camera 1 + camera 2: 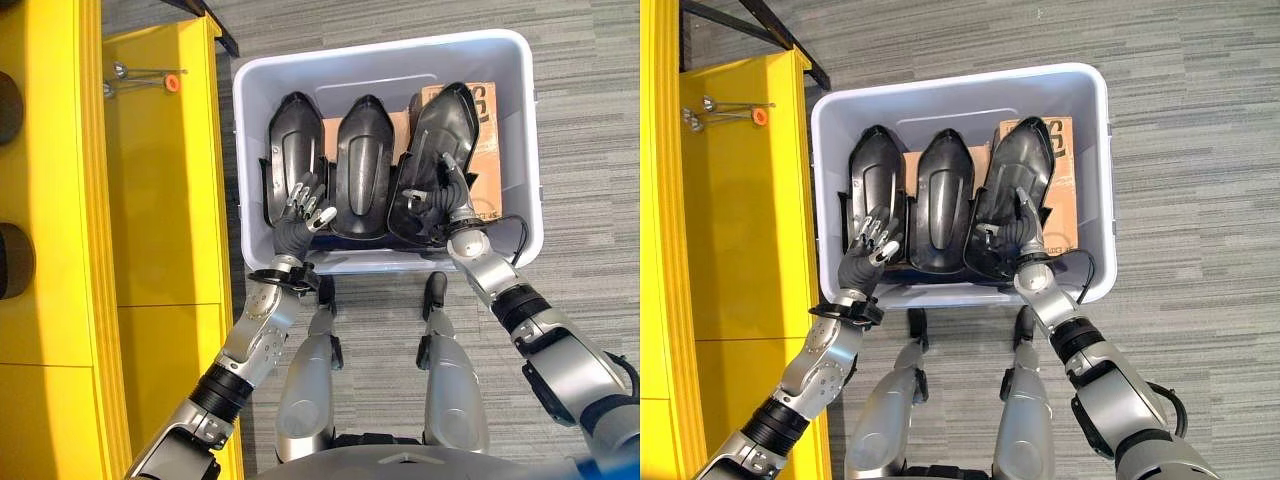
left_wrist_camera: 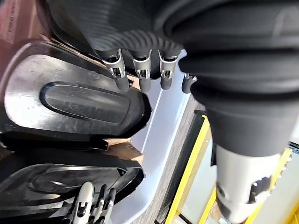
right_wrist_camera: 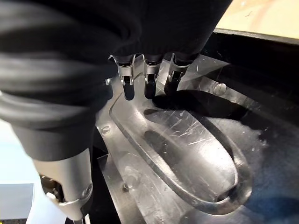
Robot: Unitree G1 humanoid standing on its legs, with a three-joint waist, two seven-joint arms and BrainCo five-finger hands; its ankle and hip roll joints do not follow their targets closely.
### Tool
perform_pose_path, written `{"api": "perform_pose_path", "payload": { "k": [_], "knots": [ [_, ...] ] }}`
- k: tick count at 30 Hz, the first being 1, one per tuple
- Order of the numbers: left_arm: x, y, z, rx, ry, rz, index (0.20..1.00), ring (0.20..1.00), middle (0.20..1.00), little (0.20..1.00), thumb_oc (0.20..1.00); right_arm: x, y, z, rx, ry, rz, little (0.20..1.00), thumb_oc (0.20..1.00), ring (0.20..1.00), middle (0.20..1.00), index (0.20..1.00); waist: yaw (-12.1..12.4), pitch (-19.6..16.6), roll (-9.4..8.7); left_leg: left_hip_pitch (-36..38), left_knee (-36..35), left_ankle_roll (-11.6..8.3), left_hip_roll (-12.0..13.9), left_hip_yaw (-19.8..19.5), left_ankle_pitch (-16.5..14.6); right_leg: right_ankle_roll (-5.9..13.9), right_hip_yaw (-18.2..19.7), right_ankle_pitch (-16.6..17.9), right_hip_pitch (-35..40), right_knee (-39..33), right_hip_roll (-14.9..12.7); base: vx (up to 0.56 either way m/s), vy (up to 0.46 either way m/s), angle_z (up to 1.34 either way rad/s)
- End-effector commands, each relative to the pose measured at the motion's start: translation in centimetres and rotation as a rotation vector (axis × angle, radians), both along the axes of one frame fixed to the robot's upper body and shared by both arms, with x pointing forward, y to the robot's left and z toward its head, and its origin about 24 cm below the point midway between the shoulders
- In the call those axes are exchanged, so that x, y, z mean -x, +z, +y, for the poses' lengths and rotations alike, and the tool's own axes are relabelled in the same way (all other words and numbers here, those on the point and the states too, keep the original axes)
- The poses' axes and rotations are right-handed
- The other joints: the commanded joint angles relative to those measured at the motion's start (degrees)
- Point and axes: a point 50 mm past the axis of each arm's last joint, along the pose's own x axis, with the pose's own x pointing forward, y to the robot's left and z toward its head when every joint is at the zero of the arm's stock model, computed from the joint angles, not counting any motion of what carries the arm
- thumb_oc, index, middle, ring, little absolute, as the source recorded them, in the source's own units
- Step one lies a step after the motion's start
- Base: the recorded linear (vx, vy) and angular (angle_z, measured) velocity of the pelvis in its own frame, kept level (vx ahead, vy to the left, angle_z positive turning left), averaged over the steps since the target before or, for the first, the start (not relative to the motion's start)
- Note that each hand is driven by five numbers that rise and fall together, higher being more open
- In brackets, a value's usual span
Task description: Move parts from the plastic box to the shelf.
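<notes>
Three black moulded parts stand side by side in the pale plastic box [image 1: 380, 45]: a left part [image 1: 293, 140], a middle part [image 1: 362, 160] and a right part [image 1: 440, 130]. My left hand [image 1: 300, 215] is open, its fingers spread over the near end of the left part. My right hand [image 1: 455, 205] is open at the near end of the right part [image 3: 187, 140], with its fingertips [image 3: 149, 84] close above that part's glossy surface. Neither hand holds anything. The yellow shelf [image 1: 160, 200] runs along the left of the box.
Brown cardboard [image 1: 485, 110] lies under the parts at the box's right side. Metal tools with an orange tip [image 1: 140, 78] rest on the shelf's far end. A black frame [image 1: 215, 25] crosses behind the shelf. Grey carpet [image 1: 590, 120] surrounds the box.
</notes>
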Motion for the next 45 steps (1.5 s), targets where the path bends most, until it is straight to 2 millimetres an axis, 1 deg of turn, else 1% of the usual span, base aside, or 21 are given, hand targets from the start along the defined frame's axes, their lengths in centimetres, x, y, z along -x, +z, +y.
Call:
{"api": "perform_pose_path", "payload": {
  "k": [1,3,4,5,6,7,9,10,11,12,14,15,17,19,20,27,29,33,36,41,45],
  "knots": [
    [0.5,2.3,0.4,0.018,0.013,-0.124,1.000,1.000,1.000,1.000,1.000,0.4,0.0,1.6,0.025,0.061,-0.021,1.000,1.000,1.000,1.000,1.000,0.68,-0.82,-2.70,-0.25,3.95,-1.23,1.40,-2.69,-5.37,1.46,-1.00,-1.04,-3.15,1.72,-4.42,0.00,0.000,0.00],
    [0.5,2.3,0.4,0.021,0.019,-0.125,1.000,1.000,1.000,1.000,1.000,0.4,0.4,1.4,0.025,0.050,-0.040,1.000,1.000,1.000,1.000,1.000,0.64,-0.86,-2.72,-0.30,4.00,-1.24,1.42,-2.63,-5.40,1.47,-0.99,-1.05,-3.25,1.76,-4.43,0.00,0.000,0.00],
    [0.4,2.4,0.5,0.021,0.024,-0.129,1.000,1.000,1.000,1.000,1.000,0.4,1.0,1.1,0.022,0.030,-0.071,1.000,1.000,1.000,1.000,1.000,0.58,-0.85,-2.77,-0.36,4.04,-1.24,1.45,-2.57,-5.43,1.45,-0.85,-1.06,-3.29,1.77,-4.42,0.00,0.000,0.00],
    [0.4,2.5,0.5,0.020,0.030,-0.133,1.000,1.000,1.000,1.000,1.000,0.2,2.3,0.2,0.043,-0.017,-0.139,1.000,1.000,1.000,1.000,1.000,0.41,-0.65,-2.75,-0.07,4.09,-1.29,1.56,-2.49,-5.66,1.49,-0.70,-1.31,-3.14,1.88,-4.28,0.00,0.000,0.00],
    [0.4,2.6,0.5,0.020,0.030,-0.134,1.000,1.000,1.000,1.000,1.000,0.2,2.3,0.2,0.043,-0.017,-0.140,1.000,1.000,1.000,1.000,1.000,0.40,-0.80,-2.80,-0.30,4.05,-1.26,1.49,-2.49,-5.51,1.48,-0.69,-1.14,-3.34,1.78,-4.34,0.00,0.000,0.00],
    [0.3,2.7,0.5,0.020,0.035,-0.139,1.000,1.000,1.000,1.000,1.000,0.2,3.0,0.0,0.050,-0.032,-0.173,1.000,1.000,1.000,1.000,1.000,0.24,-0.82,-2.93,-0.32,4.06,-1.27,1.53,-2.49,-5.53,1.51,-0.64,-1.16,-3.43,1.80,-4.31,0.00,0.000,0.00],
    [0.2,3.0,0.5,0.020,0.044,-0.148,1.000,1.000,1.000,1.000,1.000,0.4,5.1,-1.0,0.030,-0.087,-0.271,1.000,1.000,1.000,1.000,1.000,-0.23,-0.85,-3.19,-0.37,4.21,-1.30,1.65,-2.45,-5.66,1.51,-0.43,-1.21,-3.62,2.01,-4.25,0.00,0.003,0.04],
    [0.2,3.0,0.5,0.020,0.043,-0.148,1.000,1.000,1.000,1.000,1.000,0.4,5.1,-1.0,0.030,-0.088,-0.271,1.000,1.000,1.000,1.000,1.000,-0.21,-0.85,-3.19,-0.38,4.23,-1.30,1.65,-2.45,-5.67,1.51,-0.43,-1.22,-3.63,2.03,-4.26,0.00,0.000,0.00],
    [0.2,3.1,0.6,0.020,0.050,-0.151,1.000,1.000,1.000,1.000,1.000,0.8,6.5,-1.6,0.034,-0.115,-0.345,1.000,1.000,1.000,1.000,1.000,-0.56,-0.91,-3.45,-0.31,4.23,-1.29,1.72,-2.37,-5.81,1.52,-0.38,-1.30,-3.66,2.05,-4.15,0.00,0.000,0.00],
    [0.2,3.0,0.6,0.020,0.050,-0.151,1.000,1.000,1.000,1.000,1.000,0.9,6.4,-1.7,0.034,-0.116,-0.344,1.000,1.000,1.000,1.000,1.000,-0.50,-0.94,-3.44,-0.30,4.23,-1.29,1.72,-2.36,-5.82,1.52,-0.37,-1.30,-3.65,2.06,-4.15,0.00,0.000,0.00],
    [0.2,3.1,0.7,0.016,0.059,-0.153,1.000,1.000,1.000,1.000,1.000,1.8,8.1,-2.3,0.021,-0.150,-0.448,1.000,1.000,1.000,1.000,1.000,-1.11,-1.07,-3.87,-0.24,4.38,-1.29,1.80,-2.38,-6.07,1.55,-0.11,-1.39,-3.79,2.21,-3.99,0.00,0.000,0.00],
    [0.2,3.1,0.7,0.015,0.058,-0.152,1.000,1.000,1.000,1.000,1.000,1.8,8.1,-2.4,0.021,-0.151,-0.447,1.000,1.000,1.000,1.000,1.000,-1.06,-1.10,-3.88,-0.23,4.39,-1.29,1.80,-2.38,-6.07,1.55,-0.11,-1.40,-3.80,2.22,-3.99,0.00,0.000,0.00],
    [0.3,3.1,0.8,0.015,0.062,-0.154,1.000,1.000,1.000,1.000,1.000,2.9,9.2,-2.6,-0.016,-0.158,-0.531,1.000,1.000,1.000,1.000,1.000,-1.52,-1.18,-4.20,-0.20,4.49,-1.29,1.90,-2.34,-6.22,1.60,0.09,-1.51,-3.90,2.39,-3.85,0.00,0.000,0.00],
    [0.3,3.1,0.8,0.013,0.062,-0.153,1.000,1.000,1.000,1.000,1.000,3.2,9.4,-2.5,-0.010,-0.154,-0.547,1.000,1.000,1.000,1.000,1.000,-1.61,-1.25,-4.29,-0.21,4.49,-1.28,1.93,-2.30,-6.24,1.61,0.18,-1.53,-4.02,2.47,-3.80,0.01,0.003,-0.05],
    [0.3,3.0,1.0,0.002,0.067,-0.150,1.000,1.000,1.000,1.000,1.000,3.9,9.7,-2.3,0.010,-0.142,-0.587,1.000,1.000,1.000,1.000,1.000,-1.93,-1.29,-4.37,-0.24,4.57,-1.24,1.95,-2.23,-6.34,1.61,0.30,-1.65,-4.16,2.58,-3.70,0.01,0.001,-0.04],
    [0.6,2.9,1.3,-0.010,0.085,-0.151,1.000,1.000,1.000,1.000,1.000,5.2,9.2,-1.7,-0.001,-0.135,-0.624,1.000,1.000,1.000,1.000,1.000,-2.56,-1.32,-4.53,-0.72,5.04,-1.26,1.77,-2.11,-6.48,1.70,0.69,-1.63,-4.58,2.77,-3.72,0.00,0.001,-0.04],
    [0.6,2.8,1.3,-0.011,0.086,-0.149,1.000,1.000,1.000,1.000,1.000,5.2,8.9,-1.7,-0.002,-0.144,-0.619,1.000,1.000,1.000,1.000,1.000,-2.56,-1.30,-4.47,-0.79,5.12,-1.27,1.75,-2.12,-6.48,1.73,0.64,-1.65,-4.66,2.82,-3.75,0.00,0.000,0.00],
    [0.5,2.8,1.1,-0.010,0.094,-0.146,1.000,1.000,1.000,1.000,1.000,4.6,7.2,-1.3,-0.017,-0.170,-0.542,1.000,1.000,1.000,1.000,1.000,-2.67,-1.10,-4.29,-1.16,5.44,-1.20,1.73,-2.02,-6.51,1.71,0.70,-1.68,-4.88,2.99,-3.84,0.00,0.000,0.00],
    [0.5,2.8,1.0,-0.006,0.096,-0.145,1.000,1.000,1.000,1.000,1.000,4.6,6.6,-1.2,-0.037,-0.175,-0.517,1.000,1.000,1.000,1.000,1.000,-2.72,-1.05,-4.27,-1.31,5.55,-1.17,1.68,-2.01,-6.54,1.70,0.74,-1.67,-5.06,3.05,-3.90,0.00,0.000,0.00],
    [0.5,2.6,0.9,-0.009,0.096,-0.136,1.000,1.000,1.000,1.000,1.000,4.1,4.7,-1.0,-0.072,-0.198,-0.430,1.000,1.000,1.000,1.000,1.000,-2.72,-0.93,-4.09,-1.46,5.91,-1.01,1.57,-2.17,-6.81,1.65,0.93,-1.82,-5.23,3.34,-3.96,0.00,0.000,0.00],
    [0.5,2.7,0.9,-0.008,0.096,-0.137,1.000,1.000,1.000,1.000,1.000,4.0,4.2,-0.9,-0.077,-0.203,-0.407,1.000,1.000,1.000,1.000,1.000,-2.69,-0.90,-4.00,-1.70,6.11,-1.02,1.50,-2.13,-6.85,1.66,1.07,-1.77,-5.56,3.42,-3.99,0.00,0.000,0.00]
  ]
}}
